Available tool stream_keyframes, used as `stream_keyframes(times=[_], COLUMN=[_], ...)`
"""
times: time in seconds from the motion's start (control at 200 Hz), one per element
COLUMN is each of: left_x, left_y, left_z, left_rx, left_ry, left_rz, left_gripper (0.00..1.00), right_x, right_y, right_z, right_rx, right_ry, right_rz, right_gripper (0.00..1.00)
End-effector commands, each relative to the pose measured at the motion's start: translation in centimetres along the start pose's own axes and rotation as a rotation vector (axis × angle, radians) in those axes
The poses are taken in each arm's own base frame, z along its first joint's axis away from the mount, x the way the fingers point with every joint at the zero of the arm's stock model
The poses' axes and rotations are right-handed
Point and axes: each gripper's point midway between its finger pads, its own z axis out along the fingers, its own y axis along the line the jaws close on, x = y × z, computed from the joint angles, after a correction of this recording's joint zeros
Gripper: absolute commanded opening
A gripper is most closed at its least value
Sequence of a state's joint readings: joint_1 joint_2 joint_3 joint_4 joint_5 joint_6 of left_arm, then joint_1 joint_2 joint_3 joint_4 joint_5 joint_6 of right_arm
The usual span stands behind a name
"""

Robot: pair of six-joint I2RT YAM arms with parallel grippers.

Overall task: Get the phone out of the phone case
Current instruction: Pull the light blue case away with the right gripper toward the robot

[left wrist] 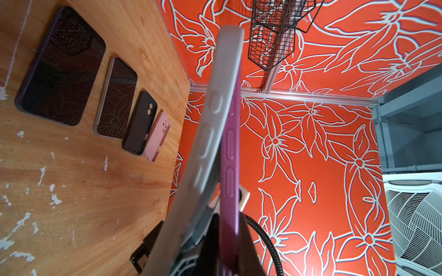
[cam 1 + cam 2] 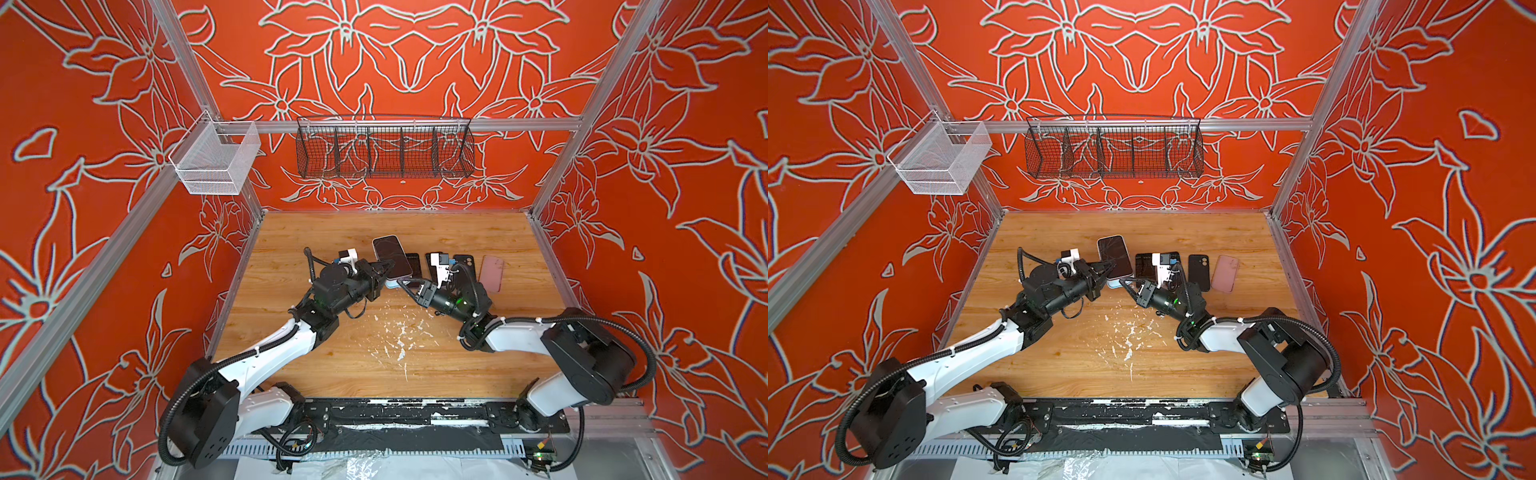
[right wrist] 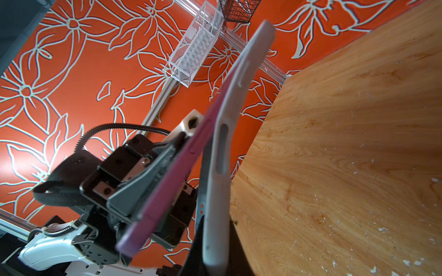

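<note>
Now the left gripper (image 2: 385, 272) is clamping the purple phone (image 1: 229, 167) and the right gripper (image 2: 405, 286) is clamping the grey case (image 3: 217, 191), above the middle of the desk (image 2: 332, 357), toward its back edge; phone and case are gaping apart at the gripped end, touching at the other.

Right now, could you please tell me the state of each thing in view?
phone: partly out of its case
phone case: peeled away at gripped end
left gripper: shut on phone
right gripper: shut on phone case
spare phones: flat, screens up
black case: flat, open side up
pink case: flat, open side up
</note>
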State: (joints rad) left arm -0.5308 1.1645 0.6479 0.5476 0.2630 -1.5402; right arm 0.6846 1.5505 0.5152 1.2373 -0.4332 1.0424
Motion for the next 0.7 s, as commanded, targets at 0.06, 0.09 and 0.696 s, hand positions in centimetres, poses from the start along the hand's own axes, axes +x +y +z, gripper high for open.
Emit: stream_keyframes(times=[0.06,0.09,0.696], left_x=[2.8,3.0,0.3], left_y=[-7.1,-7.3,-4.3], left_z=[-1.7,-1.8,-3.3], left_rx=[0.203,0.21,0.07], left_ry=[0.102,0.111,0.041], left_rz=[-0.004,-0.013,0.172], left_gripper=[0.0,0.0,0.0], right_x=[1.6,1.7,2.5], right_y=[-6.7,-7.6,-11.9], right_z=[-1.7,-2.2,-17.3], right_rx=[0.265,0.302,0.812], right_ry=[-0.018,-0.029,-0.041], right_rz=[-0.017,-0.018,-0.008], right_gripper=[0.0,0.0,0.0])
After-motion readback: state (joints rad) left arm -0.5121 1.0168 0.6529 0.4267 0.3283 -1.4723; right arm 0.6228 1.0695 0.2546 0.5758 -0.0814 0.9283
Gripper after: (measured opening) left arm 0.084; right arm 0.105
